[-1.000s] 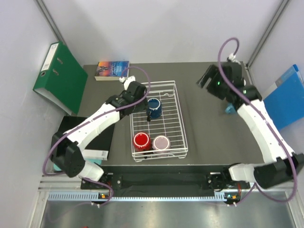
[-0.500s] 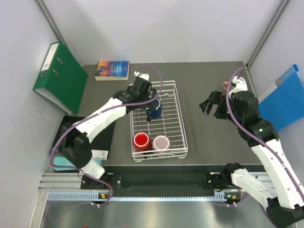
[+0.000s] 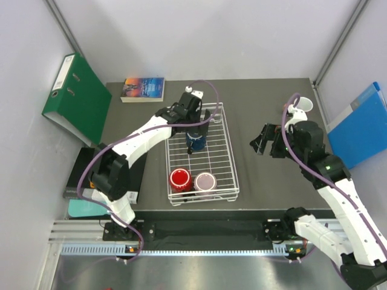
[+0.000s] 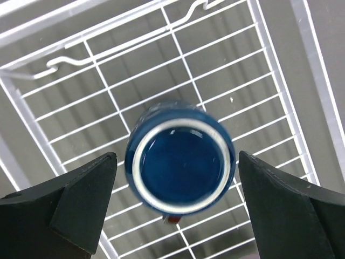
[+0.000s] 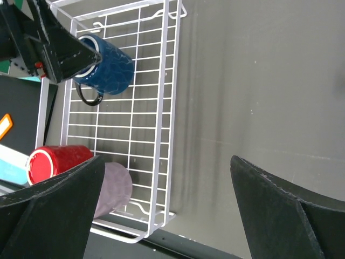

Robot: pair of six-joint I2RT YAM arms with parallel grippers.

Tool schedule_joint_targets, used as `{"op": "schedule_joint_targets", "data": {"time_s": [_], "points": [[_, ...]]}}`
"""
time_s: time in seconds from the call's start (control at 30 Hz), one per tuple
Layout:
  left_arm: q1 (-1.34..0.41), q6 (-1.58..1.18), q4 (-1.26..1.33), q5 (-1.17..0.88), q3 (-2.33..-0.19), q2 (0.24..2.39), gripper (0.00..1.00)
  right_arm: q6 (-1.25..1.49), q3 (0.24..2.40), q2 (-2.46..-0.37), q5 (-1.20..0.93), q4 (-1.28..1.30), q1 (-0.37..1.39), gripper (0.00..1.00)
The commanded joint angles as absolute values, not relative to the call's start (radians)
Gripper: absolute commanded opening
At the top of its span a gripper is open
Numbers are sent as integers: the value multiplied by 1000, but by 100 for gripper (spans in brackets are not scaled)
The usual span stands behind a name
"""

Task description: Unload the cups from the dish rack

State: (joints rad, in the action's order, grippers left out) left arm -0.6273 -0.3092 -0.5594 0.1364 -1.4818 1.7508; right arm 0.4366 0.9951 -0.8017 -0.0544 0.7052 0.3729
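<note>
Squarely over the glossy dark blue mug [image 5: 108, 65], mouth-down on the dish rack [image 3: 213, 158] of thin white wire, the left end effector [image 4: 175, 155] gapes wide, empty; lower evenly so both fingers [image 4: 81, 199] pass its round glazed wall. Equally spread, the right end effector [image 5: 167, 159] holds nothing above the matte desk [image 3: 272, 96]

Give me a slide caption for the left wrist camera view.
Open left gripper poised above the dark blue mug upside down in the white dish rack.
</note>
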Motion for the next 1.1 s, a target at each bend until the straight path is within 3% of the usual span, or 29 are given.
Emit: {"op": "schedule_joint_targets", "data": {"time_s": [0.0,0.6,0.73,0.77,1.07], "points": [[-627,-278,-542,120,-1543,1784,99,417,1016,-805,-64,683,391,98],[-620,-322,-580,132,-1562,1921,98,430,971,-827,-43,681,393,98],[-620,-325,-607,129,-1562,1919,44,428,968,-827,-29,681,394,98],[-620,-327,-610,132,-1559,1914,3,429,969,-827,-25,678,394,97],[-620,-353,-652,146,-1595,1790,0,411,986,-842,38,676,394,97]]}}
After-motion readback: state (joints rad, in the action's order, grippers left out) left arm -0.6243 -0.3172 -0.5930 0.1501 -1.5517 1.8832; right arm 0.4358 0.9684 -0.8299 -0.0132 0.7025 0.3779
